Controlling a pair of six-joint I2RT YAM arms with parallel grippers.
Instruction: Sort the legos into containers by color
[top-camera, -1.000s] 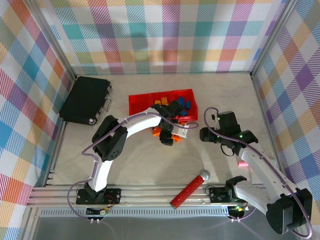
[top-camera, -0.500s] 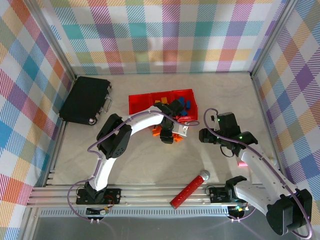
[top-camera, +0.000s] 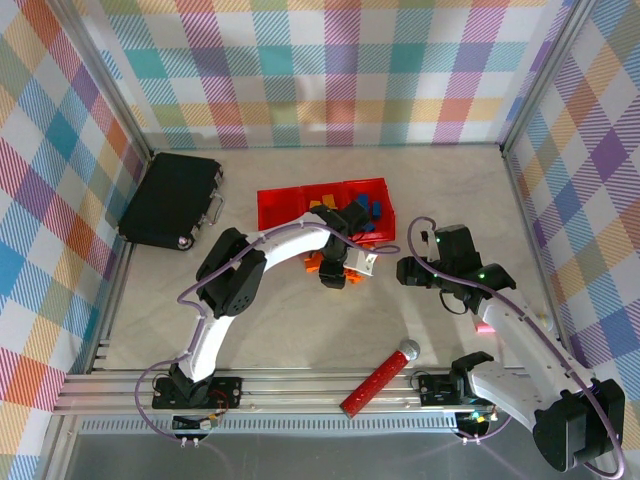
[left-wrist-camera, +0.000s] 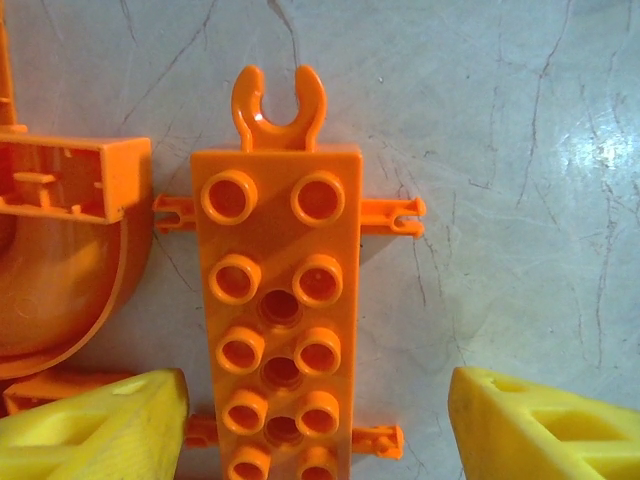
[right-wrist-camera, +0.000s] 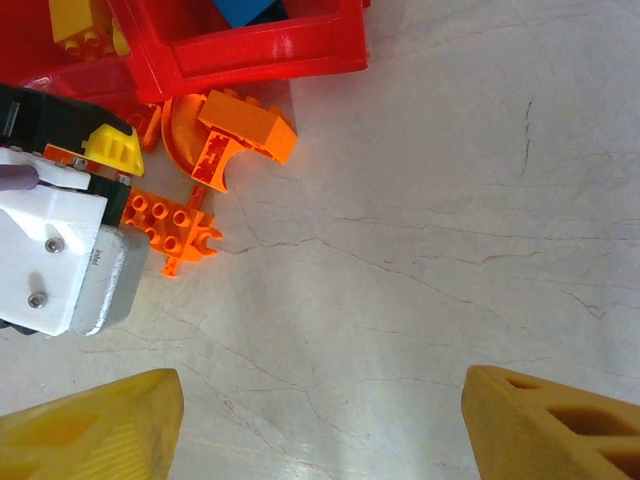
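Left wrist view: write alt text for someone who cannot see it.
An orange studded lego plate lies flat on the pale veined table, between the yellow fingers of the open left gripper. An orange arched brick sits beside it at the picture's left edge.

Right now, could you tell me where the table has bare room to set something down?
Bare table lies between the left arm and the red cylinder, and in the back right corner beside the containers. The near-left patch by the black case is free too. It is crowded just in front of the containers, where orange legos cluster under the left gripper.
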